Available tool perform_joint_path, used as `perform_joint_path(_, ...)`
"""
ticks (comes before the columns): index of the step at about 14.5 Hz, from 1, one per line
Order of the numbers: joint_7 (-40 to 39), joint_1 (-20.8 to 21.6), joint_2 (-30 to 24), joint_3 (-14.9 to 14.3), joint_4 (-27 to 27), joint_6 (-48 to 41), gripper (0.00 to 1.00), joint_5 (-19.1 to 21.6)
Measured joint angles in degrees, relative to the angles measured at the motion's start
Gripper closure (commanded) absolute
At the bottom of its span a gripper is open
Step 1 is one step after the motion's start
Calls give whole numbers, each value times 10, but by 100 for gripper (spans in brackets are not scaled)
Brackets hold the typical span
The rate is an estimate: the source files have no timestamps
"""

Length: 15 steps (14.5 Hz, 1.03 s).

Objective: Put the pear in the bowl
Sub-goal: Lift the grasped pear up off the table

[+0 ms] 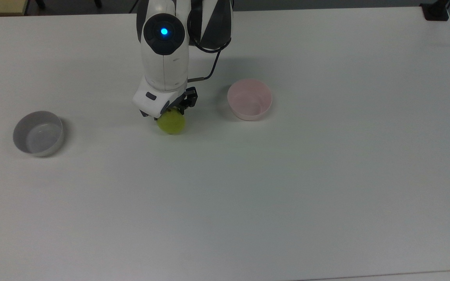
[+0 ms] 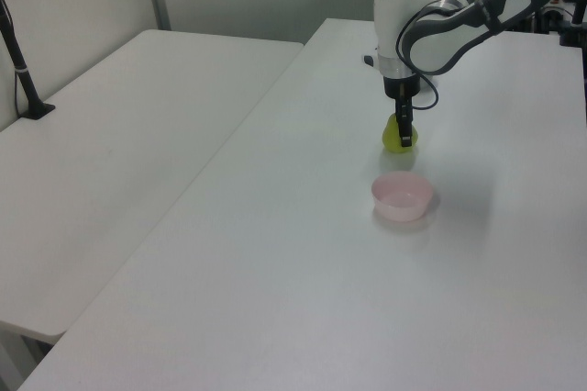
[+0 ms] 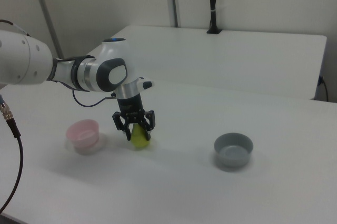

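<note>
My pincer (image 3: 137, 131) is down at the table (image 1: 248, 195), its two dark fingers (image 3: 127, 131) straddling the pear (image 1: 171, 122), one on each side of it. In the right view the fingers stand around the fruit's upper part; whether they already press on it or are only spread around it, I cannot tell. In the top view my white wrist covers the pear's top, so only the lower, rounded yellow-green part shows below the pincer (image 1: 169, 111). In the left view the pincer (image 2: 404, 134) hangs straight down onto the pear (image 2: 400, 137).

The pear (image 3: 140, 137) stands on the table, its underside on the surface, with a soft shadow around it.

The pink bowl (image 1: 249, 99) sits on the table to the top view's right of the pear, near it but apart, upright, with nothing in it. In the left view the pink bowl (image 2: 402, 195) lies nearer the camera than the pear; in the right view the pink bowl (image 3: 83, 133) is on the right view's left of it.

A grey bowl (image 1: 38, 133) rests well apart on the top view's left, also upright, and in the right view the grey bowl (image 3: 233, 149) is on the right view's right.

A black cable (image 1: 211, 62) curves from my wrist toward the arm.
</note>
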Motion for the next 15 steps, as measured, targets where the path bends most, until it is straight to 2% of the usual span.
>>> perform_joint_path(3,0,0,-4,0,2,0,85,0)
perform_joint_path(5,0,-1,-25,-5,12,-9,85,0)
perform_joint_path(9,-6,-1,-96,-18,71,-121,85,0)
perform_joint_path(11,-13,-1,-114,-24,96,-169,85,0)
perform_joint_path(15,-14,15,-117,-26,103,-179,85,0)
